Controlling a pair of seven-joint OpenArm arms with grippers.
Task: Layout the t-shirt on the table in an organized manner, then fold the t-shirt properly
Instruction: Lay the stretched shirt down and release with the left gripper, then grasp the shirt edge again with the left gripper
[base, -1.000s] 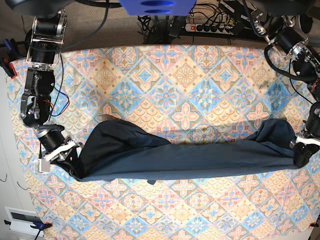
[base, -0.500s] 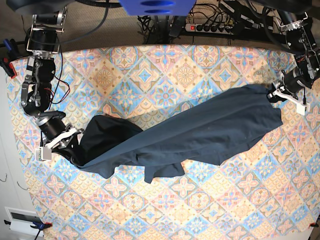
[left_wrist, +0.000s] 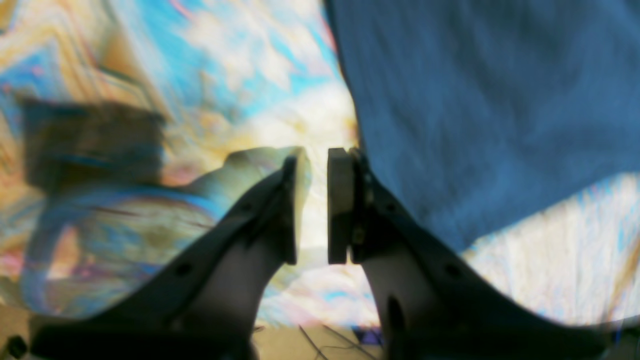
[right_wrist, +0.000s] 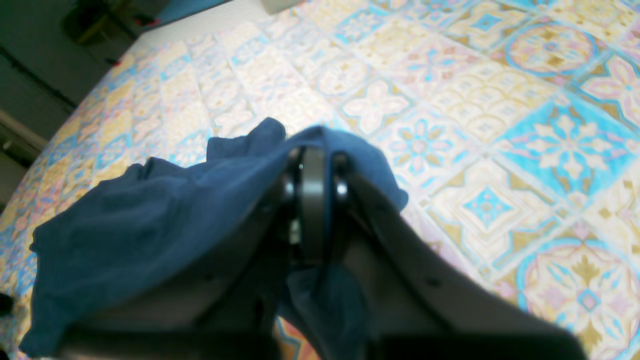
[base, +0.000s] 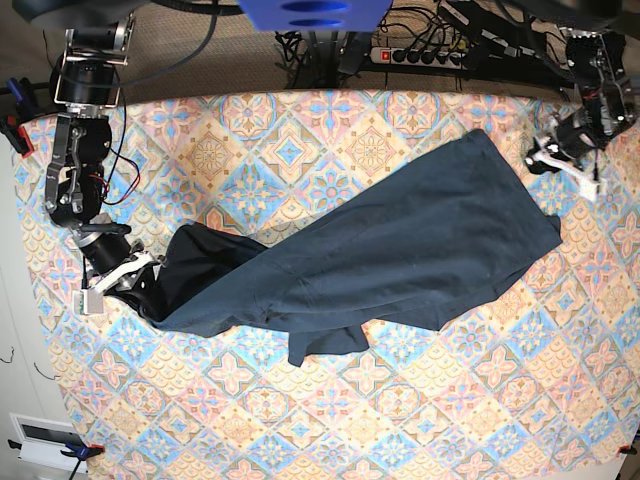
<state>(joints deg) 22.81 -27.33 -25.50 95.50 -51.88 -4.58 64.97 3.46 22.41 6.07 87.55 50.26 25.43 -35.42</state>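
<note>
The dark navy t-shirt (base: 400, 240) lies on the patterned table (base: 300, 420) in a diagonal band from lower left to upper right, with a folded flap at its lower middle. At the shirt's lower-left end my right gripper (base: 150, 303) is shut on a bunch of fabric. The right wrist view shows the cloth (right_wrist: 125, 225) wrapped over the closed right gripper (right_wrist: 312, 155). My left gripper (base: 537, 162) hovers beside the shirt's upper-right corner, apart from it. In the left wrist view the left gripper (left_wrist: 316, 160) stands slightly open and holds nothing, with the shirt (left_wrist: 475, 100) to its right.
A power strip (base: 420, 55) and cables lie beyond the table's far edge. My black right gripper holds the cloth at the left edge. A white box (base: 45, 437) sits off the table's lower-left corner.
My left gripper has let go of the shirt's right end and drawn away toward the far edge. The freed end now lies flat, spread farther back. My right gripper kept its grip.
</note>
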